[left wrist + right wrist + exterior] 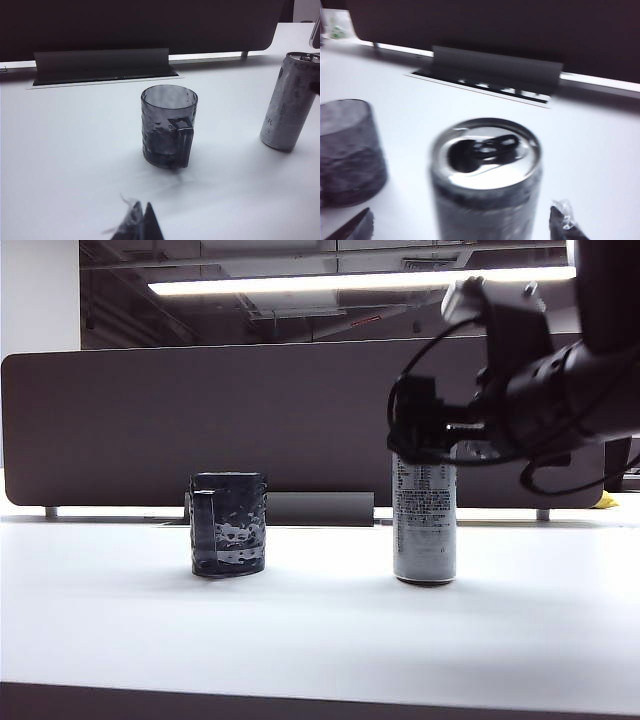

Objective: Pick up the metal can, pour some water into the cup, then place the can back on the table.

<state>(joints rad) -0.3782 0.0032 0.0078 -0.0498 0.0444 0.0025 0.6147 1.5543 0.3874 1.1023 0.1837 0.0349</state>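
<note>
Far left and low, left gripper: only two dark fingertips showing, tips close together, apparently shut, parked near the front of the table, short of the cup. Left of centre, cup upright on the white top, handle toward the near side, seemingly with a little liquid low inside. Right of centre, metal can upright, tab opened, well apart from the cup. At the can's top, on its near side, right gripper, fingers spread wide to either side of the can, nothing held yet. Risks from here: closing off-centre or too high, near the rim, likely to tip the tall slim can and spill through the open mouth; a weak squeeze on smooth metal likely to slip during the tilt; a pour begun short of the cup, water onto the table.
</note>
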